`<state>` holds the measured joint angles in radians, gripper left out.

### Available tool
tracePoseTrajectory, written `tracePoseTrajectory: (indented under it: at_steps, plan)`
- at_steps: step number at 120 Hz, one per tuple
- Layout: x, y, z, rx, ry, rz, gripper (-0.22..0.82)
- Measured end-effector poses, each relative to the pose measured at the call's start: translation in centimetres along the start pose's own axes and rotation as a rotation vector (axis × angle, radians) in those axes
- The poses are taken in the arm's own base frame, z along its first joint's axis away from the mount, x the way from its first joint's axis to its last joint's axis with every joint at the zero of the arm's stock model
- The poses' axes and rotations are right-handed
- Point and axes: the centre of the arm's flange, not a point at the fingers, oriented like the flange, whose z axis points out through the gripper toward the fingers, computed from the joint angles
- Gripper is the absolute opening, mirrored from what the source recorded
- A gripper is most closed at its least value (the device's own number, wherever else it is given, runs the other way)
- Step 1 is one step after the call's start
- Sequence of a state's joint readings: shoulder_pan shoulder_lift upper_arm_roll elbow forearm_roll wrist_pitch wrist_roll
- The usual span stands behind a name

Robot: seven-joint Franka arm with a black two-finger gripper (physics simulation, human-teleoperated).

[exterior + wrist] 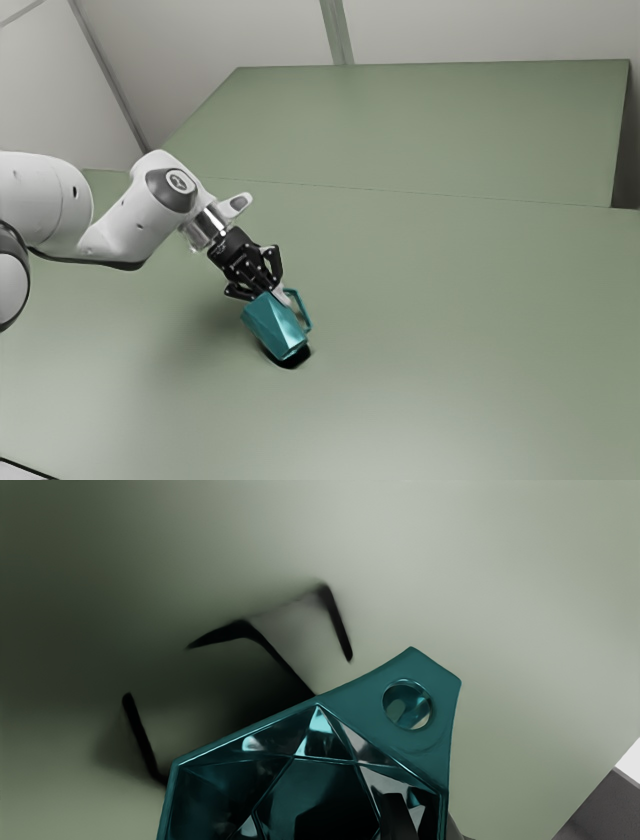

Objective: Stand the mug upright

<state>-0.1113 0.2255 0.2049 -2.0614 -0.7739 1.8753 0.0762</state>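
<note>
My gripper [279,295] points down at the mouth of the teal mug [273,326] in the exterior view, shut on its wall close to the handle [303,311]. The faceted mug stands nearly upright, slightly tilted, with its mouth toward my hand and a black shadow below its base. In the wrist view the gripper [431,825] shows at the bottom edge, a dark finger within the mouth and a grey one outside the wall. The mug [320,765] shows its angular rim and interior there; much of its outer side and its base are hidden.
The green table [450,330] extends around the mug toward the exterior view's right. Pale walls [480,30] rise beyond its far edge. Dark finger-like shadows lie on the table [500,580] beside the mug.
</note>
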Motion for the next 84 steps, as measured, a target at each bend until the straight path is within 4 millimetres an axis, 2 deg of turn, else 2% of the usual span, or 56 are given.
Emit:
tracePoseTrajectory:
  at_steps: [13, 26, 44, 60, 84]
  plan:
    - [-0.8, 1.2, -0.8, 0.024, 0.020, 0.027, -0.16]
    - [-2.7, 3.5, -3.1, 0.103, 0.075, 0.103, -0.17]
    - [-3.7, 4.3, -5.1, 0.236, 0.149, 0.167, -0.18]
    - [-4.4, 5.1, -5.7, 0.365, 0.210, 0.234, -0.18]
    - [-5.4, 5.7, -5.3, 0.511, 0.272, 0.314, -0.18]
